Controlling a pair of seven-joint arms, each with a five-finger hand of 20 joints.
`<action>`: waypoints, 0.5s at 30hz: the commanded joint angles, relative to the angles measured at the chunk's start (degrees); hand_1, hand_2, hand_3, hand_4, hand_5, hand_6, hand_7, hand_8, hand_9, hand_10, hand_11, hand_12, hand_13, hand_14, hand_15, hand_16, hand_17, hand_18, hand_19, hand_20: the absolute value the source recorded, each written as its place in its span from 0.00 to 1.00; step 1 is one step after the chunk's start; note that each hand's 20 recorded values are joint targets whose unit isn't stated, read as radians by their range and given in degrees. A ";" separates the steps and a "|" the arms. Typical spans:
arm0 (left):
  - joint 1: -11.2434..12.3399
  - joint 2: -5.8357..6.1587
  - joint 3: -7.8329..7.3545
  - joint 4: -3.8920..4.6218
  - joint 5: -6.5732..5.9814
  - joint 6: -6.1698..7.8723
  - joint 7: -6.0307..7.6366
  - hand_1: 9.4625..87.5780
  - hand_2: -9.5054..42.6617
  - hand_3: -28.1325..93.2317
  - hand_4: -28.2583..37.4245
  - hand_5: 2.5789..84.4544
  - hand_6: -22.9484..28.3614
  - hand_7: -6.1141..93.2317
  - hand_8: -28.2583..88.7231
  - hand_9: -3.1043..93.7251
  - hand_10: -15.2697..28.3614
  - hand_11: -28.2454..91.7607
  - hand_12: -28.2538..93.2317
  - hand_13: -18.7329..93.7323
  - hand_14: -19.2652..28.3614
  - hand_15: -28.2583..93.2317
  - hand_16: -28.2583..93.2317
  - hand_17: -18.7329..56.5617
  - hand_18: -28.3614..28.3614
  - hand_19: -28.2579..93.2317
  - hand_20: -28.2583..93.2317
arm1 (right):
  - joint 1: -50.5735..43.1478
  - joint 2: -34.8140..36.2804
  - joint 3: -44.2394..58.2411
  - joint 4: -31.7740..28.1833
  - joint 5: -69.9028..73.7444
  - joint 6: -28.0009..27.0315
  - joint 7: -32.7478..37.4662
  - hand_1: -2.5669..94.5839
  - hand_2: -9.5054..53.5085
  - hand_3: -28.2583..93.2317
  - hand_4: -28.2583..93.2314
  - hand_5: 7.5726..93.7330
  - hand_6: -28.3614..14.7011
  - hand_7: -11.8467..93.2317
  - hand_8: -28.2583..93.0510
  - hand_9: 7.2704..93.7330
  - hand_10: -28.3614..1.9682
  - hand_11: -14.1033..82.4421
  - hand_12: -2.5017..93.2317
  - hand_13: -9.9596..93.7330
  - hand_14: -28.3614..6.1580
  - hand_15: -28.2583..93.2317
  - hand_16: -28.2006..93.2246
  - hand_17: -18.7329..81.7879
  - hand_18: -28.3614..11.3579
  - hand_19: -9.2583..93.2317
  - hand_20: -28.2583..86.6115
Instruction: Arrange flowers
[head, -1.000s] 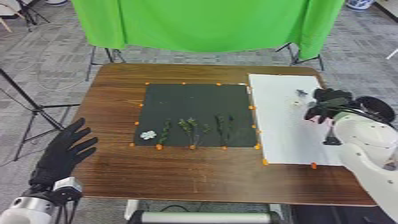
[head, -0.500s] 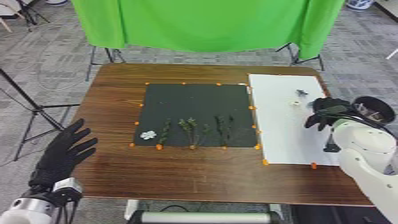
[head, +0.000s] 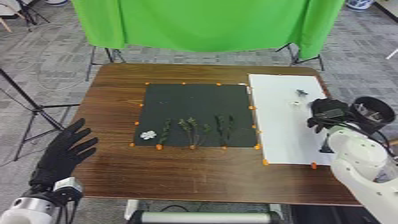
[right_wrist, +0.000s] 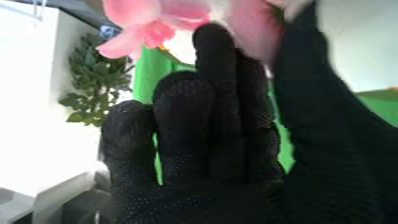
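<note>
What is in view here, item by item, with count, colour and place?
Table: one, brown.
Mat: one, dark, on table.
Sheet: one, white, right of mat.
Sprigs: several, green, mat's near part.
White flower: one, mat's near-left corner.
Small pieces: two, one pale, one greyish, on sheet.
Container: one, dark, far right.
Pink petals: several, by right hand.
Curtain: green, behind table.
Left hand: black, left.
Right hand: black, over sheet's right side.

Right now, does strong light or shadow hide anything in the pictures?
In the right wrist view, strong light washes out the area beside the green leaves to plain white, and the right hand looks nearly black against it; in the head view, light looks fairly even, with no strong glare on the wooden table or white sheet.
</note>
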 joint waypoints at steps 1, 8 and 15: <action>0.10 -0.35 -0.05 0.15 0.15 -0.74 -0.81 0.21 0.13 0.81 0.06 0.25 0.49 0.28 0.14 0.25 0.61 0.39 0.37 0.35 0.75 0.48 0.24 0.13 0.89 0.59 0.31 | -0.68 0.75 -0.28 0.08 -1.80 0.98 0.13 0.52 0.01 0.92 0.00 0.66 0.75 0.60 0.25 0.91 0.83 0.31 0.49 0.81 0.71 0.83 0.46 0.55 0.22 0.99 0.66; -0.37 -0.57 -0.13 0.23 0.46 -1.15 -1.48 0.21 0.13 0.81 0.06 0.25 0.49 0.28 0.14 0.25 0.61 0.39 0.37 0.35 0.75 0.48 0.24 0.13 0.89 0.59 0.31 | 0.38 0.09 -0.90 -1.18 -2.83 2.26 -0.73 0.52 0.00 0.93 0.00 0.69 0.73 0.58 0.27 0.93 0.83 0.31 0.50 0.82 0.72 0.83 0.46 0.55 0.21 1.00 0.66; -0.72 -0.64 0.00 0.41 0.67 -1.55 -1.88 0.21 0.13 0.81 0.06 0.25 0.49 0.28 0.14 0.25 0.61 0.39 0.37 0.35 0.75 0.48 0.24 0.13 0.90 0.59 0.31 | 8.28 -2.39 -7.09 -3.52 -4.82 4.66 -4.30 0.51 0.00 0.94 0.00 0.70 0.72 0.58 0.27 0.94 0.83 0.31 0.51 0.82 0.72 0.83 0.47 0.56 0.21 1.00 0.66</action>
